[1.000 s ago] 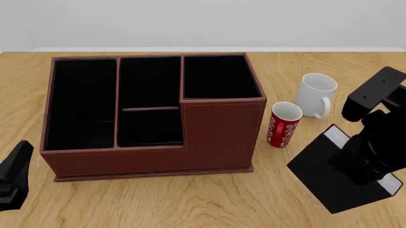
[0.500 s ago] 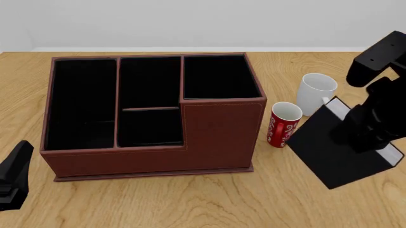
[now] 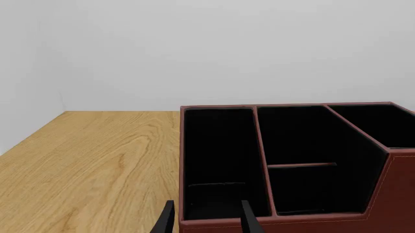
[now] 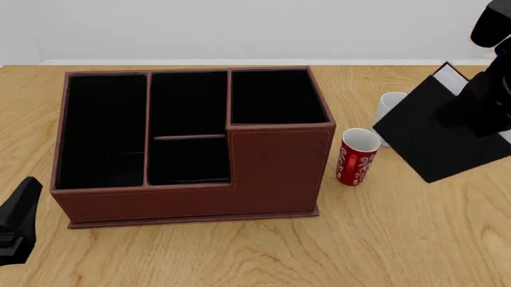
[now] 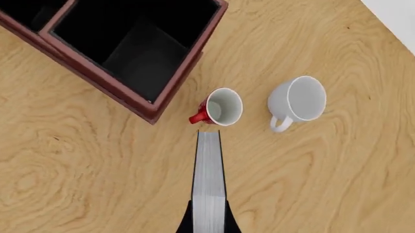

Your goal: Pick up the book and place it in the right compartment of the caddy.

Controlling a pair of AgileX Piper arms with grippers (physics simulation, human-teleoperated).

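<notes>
The right claw [image 5: 209, 224] pinches the book [image 4: 435, 134] between its fingers and holds it in the air, clear of the wooden counter [image 4: 383, 239], tilted with one corner pointing down. In the front view the book hangs at the right side, above and partly in front of the white mug [image 4: 389, 104], with the red cup [image 4: 357, 156] just to its lower left. From the right wrist view the white page edges run straight out from the claw, and below them stand the red cup [image 5: 217, 108] and the white mug [image 5: 298, 100], side by side but apart. The caddy [image 4: 191, 197] sits left of the cup, near it without touching; its right compartment [image 4: 276, 98], the raised corner section, holds nothing visible. The left claw [image 3: 205, 221] is spread, its fingers [image 3: 166, 221] low beside the caddy's near left corner [image 3: 194, 225], gripping nothing.
</notes>
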